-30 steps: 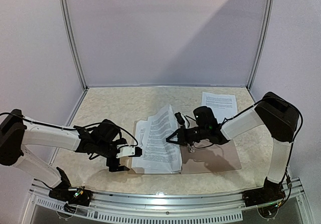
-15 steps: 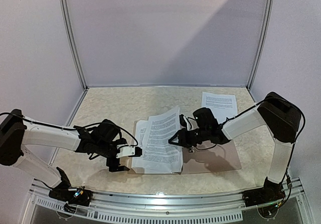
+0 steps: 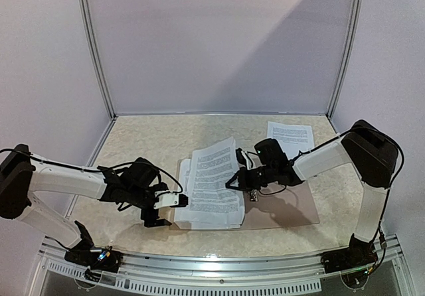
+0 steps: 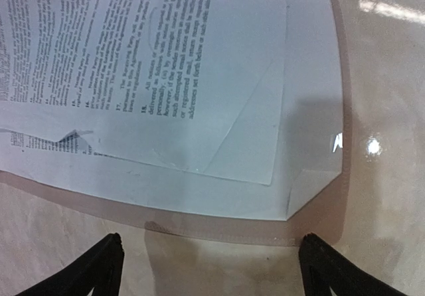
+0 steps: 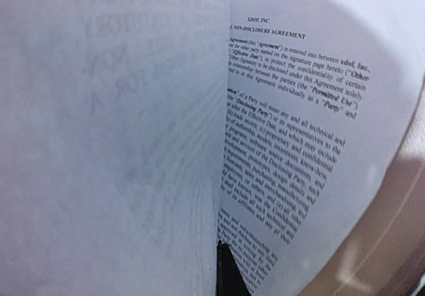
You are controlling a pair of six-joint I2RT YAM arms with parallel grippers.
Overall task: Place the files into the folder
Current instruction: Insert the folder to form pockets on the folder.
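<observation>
Reaching leftward, the right gripper pinches shut on a lifted, tilted sheet of the files; the left gripper gapes low at the near-left corner of the tan folder bearing the rest

A pale lilac back wall is seen across the upper half of the top view, and it is divided by a diagonal boundary between a lighter and a darker zone. It is framed by two slim metal posts, one toward the left and one toward the right, beyond which plain side walls of the same tint are set. The lower middle of the frame is filled by a table top with a beige, marbled finish. Along the bottom edge a ribbed aluminium rail is mounted. In the left wrist view, small bright reflections of light are caught on the glossy surface at the upper right
</observation>
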